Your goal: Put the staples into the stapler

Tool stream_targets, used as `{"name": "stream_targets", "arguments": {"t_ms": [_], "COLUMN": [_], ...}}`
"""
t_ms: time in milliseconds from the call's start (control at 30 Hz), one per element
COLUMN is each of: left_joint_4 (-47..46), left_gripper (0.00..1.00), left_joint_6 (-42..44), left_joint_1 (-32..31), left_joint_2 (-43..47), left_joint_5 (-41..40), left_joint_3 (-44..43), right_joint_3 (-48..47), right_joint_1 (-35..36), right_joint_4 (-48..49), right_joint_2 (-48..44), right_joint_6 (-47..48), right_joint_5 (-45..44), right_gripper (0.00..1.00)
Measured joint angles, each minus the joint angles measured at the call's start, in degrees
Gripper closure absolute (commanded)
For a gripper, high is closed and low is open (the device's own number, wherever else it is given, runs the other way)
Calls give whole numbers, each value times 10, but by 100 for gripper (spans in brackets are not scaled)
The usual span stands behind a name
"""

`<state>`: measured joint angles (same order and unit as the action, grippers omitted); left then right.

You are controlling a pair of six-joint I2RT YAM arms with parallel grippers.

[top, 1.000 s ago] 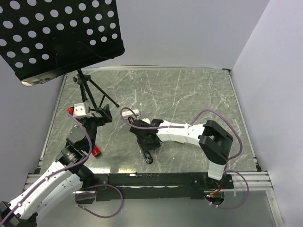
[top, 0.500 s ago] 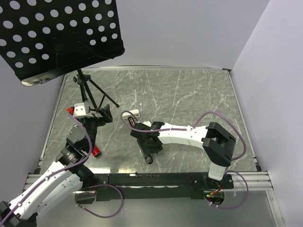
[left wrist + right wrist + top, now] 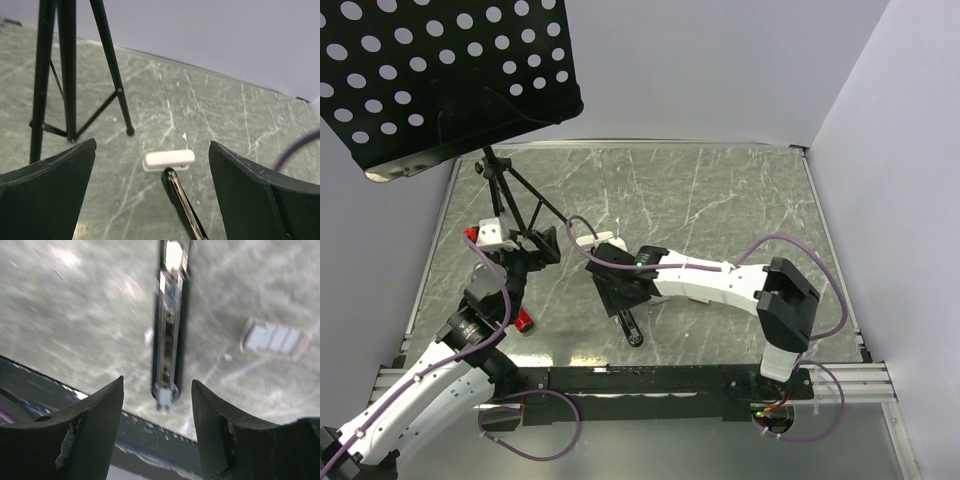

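A black stapler [image 3: 170, 325] lies opened out flat on the marble table, its metal channel facing up; it also shows in the top view [image 3: 631, 328] and the left wrist view [image 3: 185, 207]. My right gripper [image 3: 157, 381] hovers open just above the stapler, its fingers on either side and touching nothing; from above it [image 3: 617, 293] covers the stapler's far half. A greyish see-through box of staples [image 3: 275, 339] lies on the table beside the stapler. My left gripper [image 3: 152, 144] is wide open and empty, off to the left [image 3: 542, 243].
A white stapler [image 3: 168, 160] lies at the black stapler's far end [image 3: 596, 240]. A black tripod [image 3: 510, 190] carrying a perforated plate [image 3: 440, 70] stands at the back left. A small red item [image 3: 523, 320] sits by the left arm. The black rail [image 3: 650, 378] runs along the near edge.
My right gripper has slid toward the far left along the black stapler and its jaws have spread wider. The left arm has barely moved.
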<state>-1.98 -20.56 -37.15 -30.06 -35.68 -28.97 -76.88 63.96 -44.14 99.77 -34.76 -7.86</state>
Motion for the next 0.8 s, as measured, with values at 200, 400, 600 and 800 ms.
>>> {"name": "stream_targets", "arguments": {"t_ms": [200, 400, 600, 800], "left_joint_4": [82, 152, 194, 191], "left_gripper": [1, 1, 1, 1], "left_joint_6": [-58, -135, -232, -328], "left_joint_1": [0, 0, 0, 0], "left_joint_2": [11, 10, -28, -34], "left_joint_5": [21, 49, 103, 149], "left_joint_3": [-23, -42, -37, 18], "right_joint_3": [-7, 40, 96, 179], "right_joint_1": [-2, -3, -3, -3], "right_joint_4": [29, 45, 76, 101], "right_joint_2": [51, 58, 34, -34], "right_joint_6": [21, 42, 70, 112], "right_joint_5": [4, 15, 19, 38], "right_gripper": [45, 60, 84, 99]}}
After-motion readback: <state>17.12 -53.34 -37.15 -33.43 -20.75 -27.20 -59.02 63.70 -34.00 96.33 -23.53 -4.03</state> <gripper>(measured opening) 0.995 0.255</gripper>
